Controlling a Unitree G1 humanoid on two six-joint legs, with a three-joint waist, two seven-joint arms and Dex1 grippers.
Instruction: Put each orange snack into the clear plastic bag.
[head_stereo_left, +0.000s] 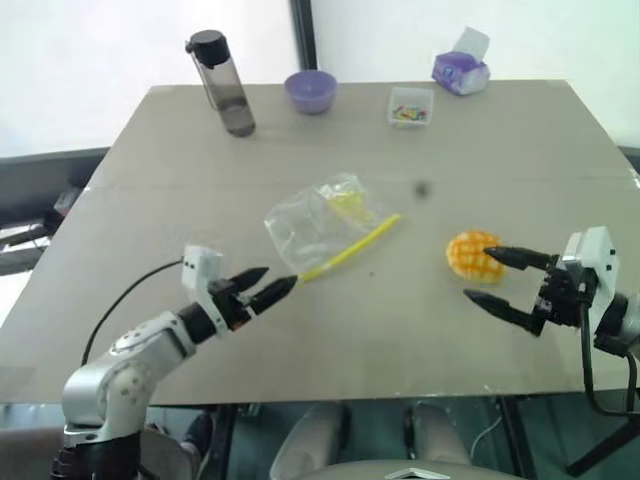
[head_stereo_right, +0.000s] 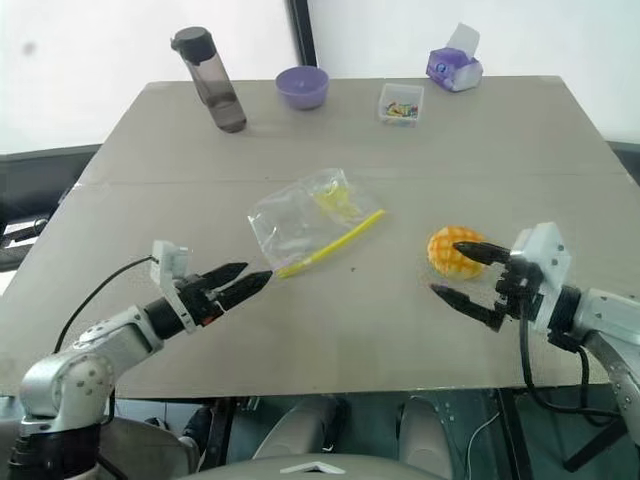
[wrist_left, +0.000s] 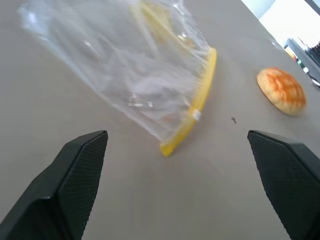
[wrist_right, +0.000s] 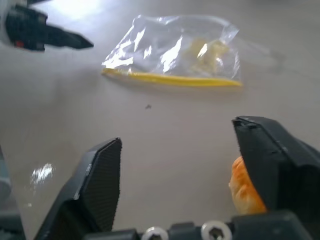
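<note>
A grey-brown table (head_stereo_left: 500, 150) stands before the robot. Near its middle lies the bag (head_stereo_left: 318, 220), flat and crinkled, its yellow seal strip running along the edge nearest the robot. Something pale yellow shows through the plastic; what it is cannot be told.

To the robot's right of the bag, well apart from it, sits the snack (head_stereo_left: 472, 254), a domed bun with a grid pattern, resting on the table outside the bag.

The right gripper (head_stereo_left: 494, 277) hovers at the bun with its jaws spread wide. One finger (head_stereo_left: 520, 258) reaches over the bun's near side, the other lies lower and toward the robot. It grasps nothing; whether a finger touches the bun is unclear.

The left gripper (head_stereo_left: 268, 283) points at the near end of the seal strip, its tips just short of it. The left wrist view shows its jaws parted wide and empty.

Along the far edge stand a dark bottle (head_stereo_left: 222, 84), a purple bowl (head_stereo_left: 310, 91), a small clear box (head_stereo_left: 411, 106) of coloured bits and a purple tissue pack (head_stereo_left: 460, 70).

This looks like the approach stage: nothing is held. Next, the right jaws likely need to straddle and close on the bun, while the left pinches the bag's seal edge to hold its mouth open.
</note>
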